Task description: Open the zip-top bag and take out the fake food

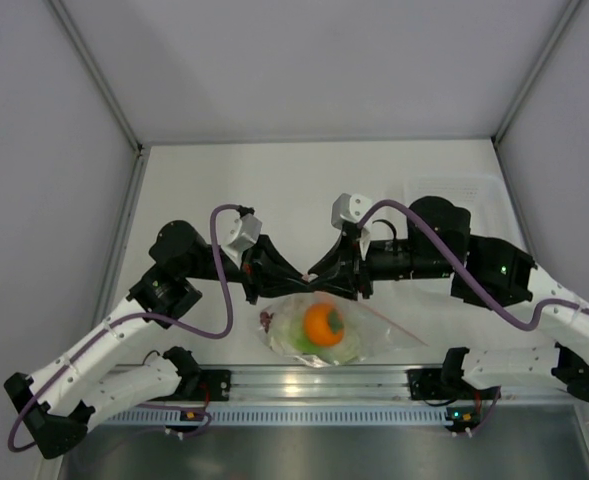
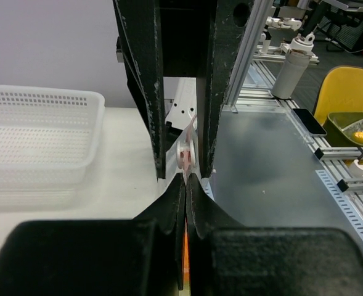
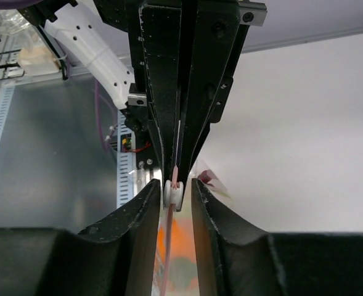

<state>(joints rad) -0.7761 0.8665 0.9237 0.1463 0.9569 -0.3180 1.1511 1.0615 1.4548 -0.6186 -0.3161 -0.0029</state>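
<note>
Progress: early. Clear crinkly zip-top bag (image 1: 379,330) looks unopened, orange toy fruit (image 1: 323,325) inside. Left end effector (image 2: 186,177) clamps pink zip strip (image 3: 177,166); right end effector (image 3: 176,185) parted around white slider (image 3: 172,197).

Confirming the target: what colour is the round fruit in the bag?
The fruit in the zip-top bag is orange; clearest in the top external view.
</note>
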